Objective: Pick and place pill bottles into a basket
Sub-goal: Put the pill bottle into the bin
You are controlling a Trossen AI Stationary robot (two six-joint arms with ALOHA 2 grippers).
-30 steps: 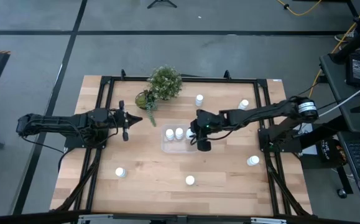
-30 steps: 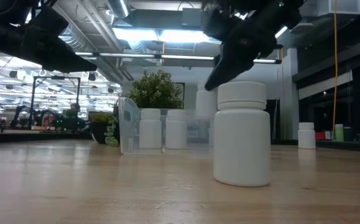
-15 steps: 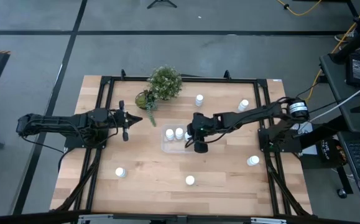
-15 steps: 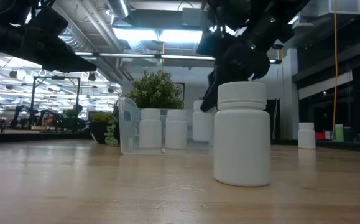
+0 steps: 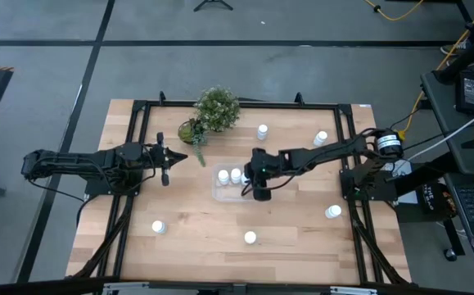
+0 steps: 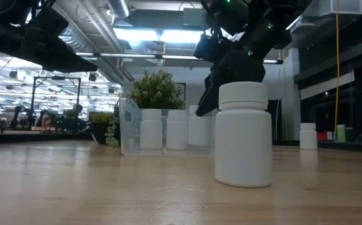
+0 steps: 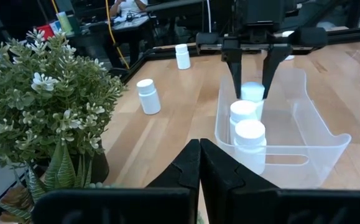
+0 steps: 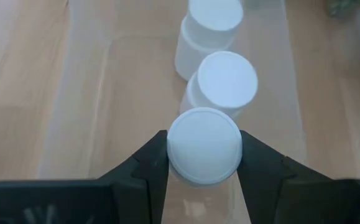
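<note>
Since a second ago: right tool [image 5: 254, 182] shifted further over the basket [image 7: 316, 140] and lowered, with the held pill bottle [image 8: 204, 146] now down between the clear walls. Pinching that bottle at the cap, one finger on each side; close beside it in a row, two bottles already standing inside [image 7: 249, 138]. Left tool [image 5: 166, 156] waiting near the plant [image 5: 216, 109], pressed together, holding nothing. Still out on the table [image 5: 179, 246]: five more bottles, one near the front edge [image 5: 250, 238], all well apart from the basket.

For a good release, probably: bring the bottle fully down to the basket floor, keep upright, spread fingers slowly, lift straight up, avoid touching the neighbour bottle and the wall
</note>
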